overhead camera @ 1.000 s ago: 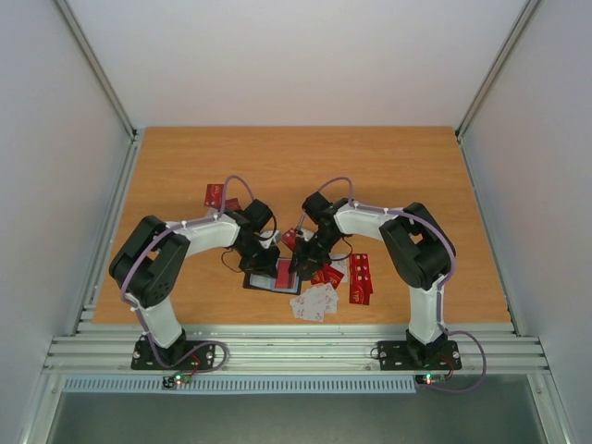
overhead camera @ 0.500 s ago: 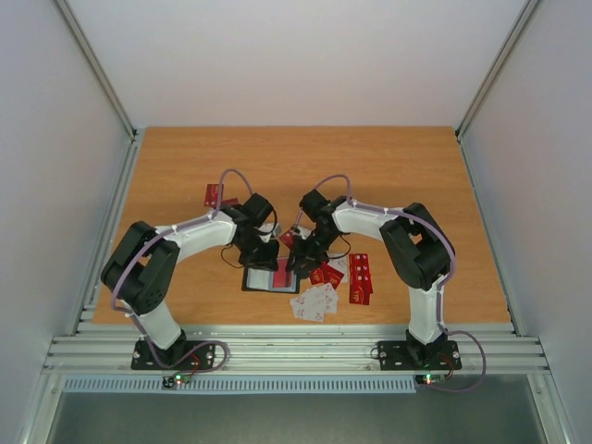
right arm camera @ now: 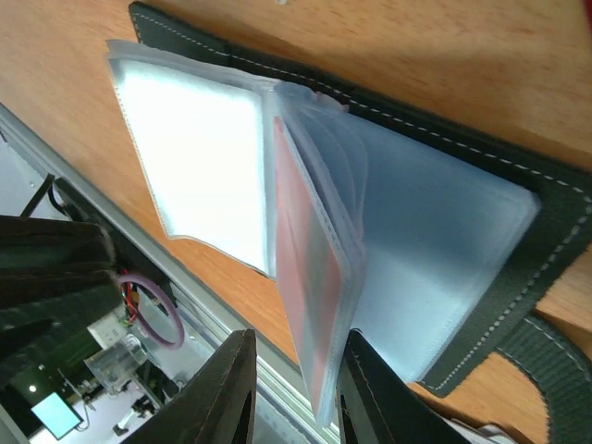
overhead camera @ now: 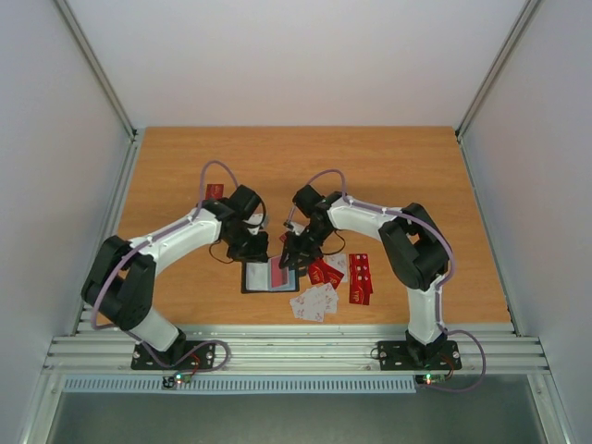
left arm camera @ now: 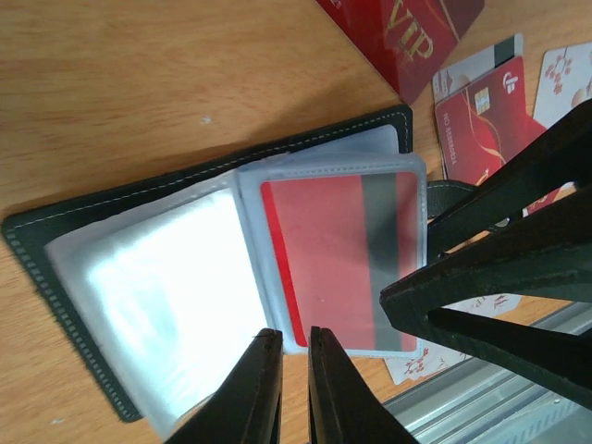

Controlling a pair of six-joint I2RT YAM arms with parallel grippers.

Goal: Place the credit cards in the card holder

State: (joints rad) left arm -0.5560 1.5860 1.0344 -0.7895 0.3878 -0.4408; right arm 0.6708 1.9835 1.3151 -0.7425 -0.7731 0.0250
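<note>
The card holder (overhead camera: 268, 277) lies open on the table, a black case (left arm camera: 55, 250) with clear pockets. A red credit card (left arm camera: 338, 259) sits inside one pocket. My left gripper (left arm camera: 294, 338) hovers at the pocket's near corner with its jaws almost together and nothing between them. My right gripper (right arm camera: 296, 370) is open around several upright pocket leaves (right arm camera: 319, 277), which lean on one finger (right arm camera: 370, 393); the red card shows through them. Loose red and white credit cards (overhead camera: 324, 273) lie just right of the holder.
More cards lie at the right (overhead camera: 359, 277) and near the front edge (overhead camera: 314, 302). One red card (overhead camera: 215, 191) lies behind the left arm. A red VIP card (left arm camera: 407, 37) lies beside the holder. The metal rail (overhead camera: 296, 347) runs along the front.
My left arm has stretched out and its gripper has risen above the holder. My right gripper has shifted slightly left over the holder.
</note>
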